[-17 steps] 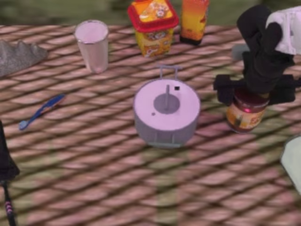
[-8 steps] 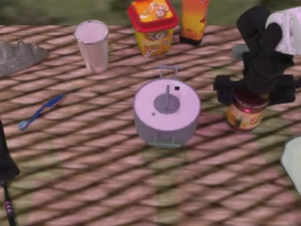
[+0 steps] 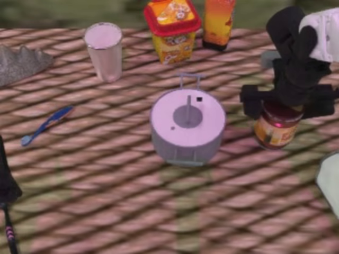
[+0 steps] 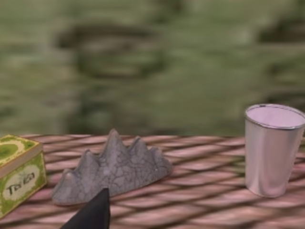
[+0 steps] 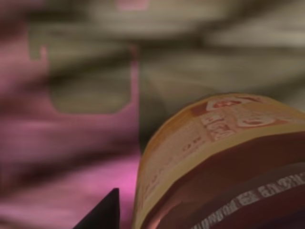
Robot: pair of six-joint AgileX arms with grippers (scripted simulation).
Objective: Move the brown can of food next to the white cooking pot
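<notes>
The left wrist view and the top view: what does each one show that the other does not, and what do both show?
Only the left wrist view shows a green tea box.

Only the top view shows the white cooking pot, the brown can of food with the right gripper over it, the yellow tub, the orange bottle and the blue toothbrush.

Both show the white-pink cup and the grey rock-like piece on the table.

Setting: rendered simulation tabletop, not a real room. Evidence: table (image 3: 106, 190) surfaced in a repeating pink-brown woven pattern; backdrop a blurred green-grey wash beyond the table edge; assorted household goods laid out, including a cup (image 3: 104, 50), a tea box (image 4: 19, 171) and a toothbrush (image 3: 46, 125).
</notes>
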